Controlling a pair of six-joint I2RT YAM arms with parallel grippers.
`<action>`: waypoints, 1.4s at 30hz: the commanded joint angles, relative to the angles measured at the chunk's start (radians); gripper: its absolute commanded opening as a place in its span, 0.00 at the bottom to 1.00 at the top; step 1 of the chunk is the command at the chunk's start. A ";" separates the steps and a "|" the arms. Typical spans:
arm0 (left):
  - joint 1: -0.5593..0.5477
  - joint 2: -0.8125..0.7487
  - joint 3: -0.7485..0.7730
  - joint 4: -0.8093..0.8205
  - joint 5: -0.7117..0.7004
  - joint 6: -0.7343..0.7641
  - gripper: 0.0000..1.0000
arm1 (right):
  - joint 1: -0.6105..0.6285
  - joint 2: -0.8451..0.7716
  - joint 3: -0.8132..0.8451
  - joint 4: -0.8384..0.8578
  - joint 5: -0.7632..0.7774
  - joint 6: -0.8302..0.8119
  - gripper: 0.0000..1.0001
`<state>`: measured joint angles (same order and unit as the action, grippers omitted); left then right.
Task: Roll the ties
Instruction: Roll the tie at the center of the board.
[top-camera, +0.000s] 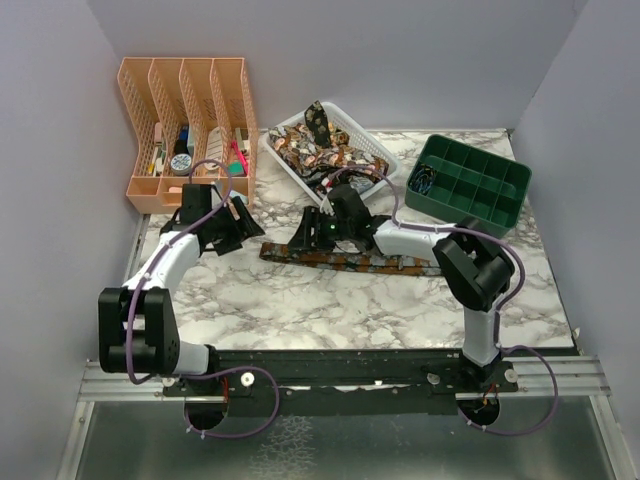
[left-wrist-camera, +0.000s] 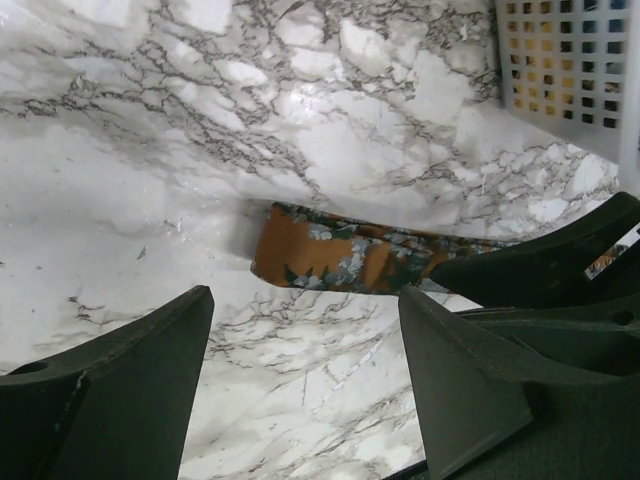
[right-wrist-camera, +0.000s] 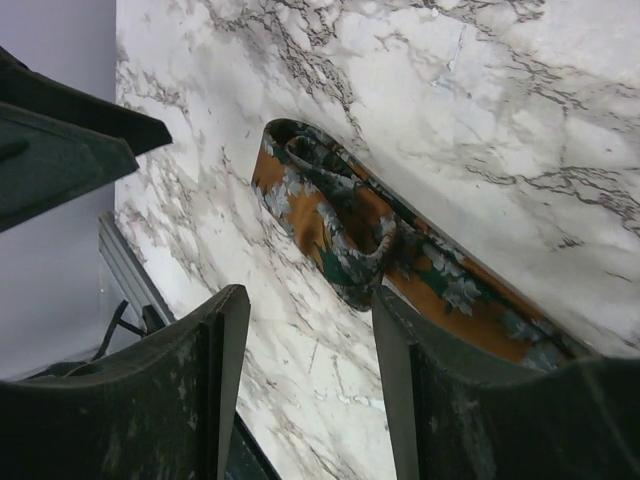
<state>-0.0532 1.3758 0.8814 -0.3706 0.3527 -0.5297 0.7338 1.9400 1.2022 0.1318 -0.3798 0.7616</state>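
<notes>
One tie (top-camera: 370, 262), dark with an orange and grey-green pattern, lies stretched across the marble table (top-camera: 300, 300). Its left end (right-wrist-camera: 330, 215) is folded over into a loose loop. My right gripper (top-camera: 308, 232) (right-wrist-camera: 310, 300) hovers open just short of that loop, with nothing between its fingers (right-wrist-camera: 420, 390). My left gripper (top-camera: 248, 224) (left-wrist-camera: 305, 330) stands open to the left of the tie's end (left-wrist-camera: 340, 258), over bare marble. Several more ties (top-camera: 320, 150) are heaped in a white basket (top-camera: 372, 132) behind.
An orange file organizer (top-camera: 185, 120) with small items stands at the back left. A green compartment tray (top-camera: 470, 185) sits at the back right. The white basket's wall (left-wrist-camera: 570, 60) is close above the right gripper. Purple walls enclose the table.
</notes>
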 joint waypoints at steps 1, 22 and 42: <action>0.057 0.044 -0.070 0.101 0.178 0.023 0.77 | 0.007 0.066 0.050 0.007 -0.055 0.018 0.56; 0.082 0.167 -0.145 0.298 0.310 -0.003 0.78 | 0.009 0.040 0.080 -0.104 0.022 -0.057 0.56; 0.082 0.218 -0.140 0.288 0.342 0.030 0.69 | 0.034 0.155 0.129 -0.056 -0.009 0.000 0.25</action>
<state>0.0250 1.5757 0.7406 -0.0929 0.6571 -0.5217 0.7563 2.0663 1.3079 0.0883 -0.3916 0.7517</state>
